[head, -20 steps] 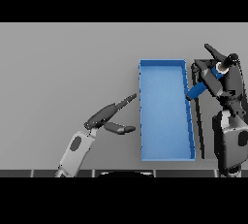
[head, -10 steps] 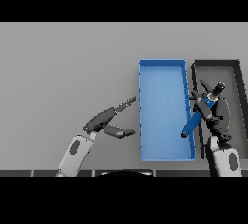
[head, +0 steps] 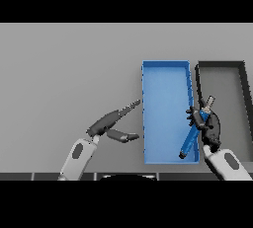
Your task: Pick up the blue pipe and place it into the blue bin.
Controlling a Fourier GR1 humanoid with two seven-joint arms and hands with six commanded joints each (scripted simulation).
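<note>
The blue pipe point(head: 190, 139) hangs tilted over the right wall of the blue bin point(head: 166, 110), its lower end above the bin's near right corner. My right hand point(head: 207, 123) is shut on the pipe's upper end, just right of the bin wall. My left hand point(head: 114, 121) is open on the table left of the bin, fingers stretched toward it and the thumb apart below them.
A dark grey bin point(head: 244, 80) stands right next to the blue bin, on its right side, running off the view's right edge. Grey table stretches to the left and behind.
My right hand has come toward me and down with the pipe, from the bin's far right to its near right side. The left hand has barely shifted.
</note>
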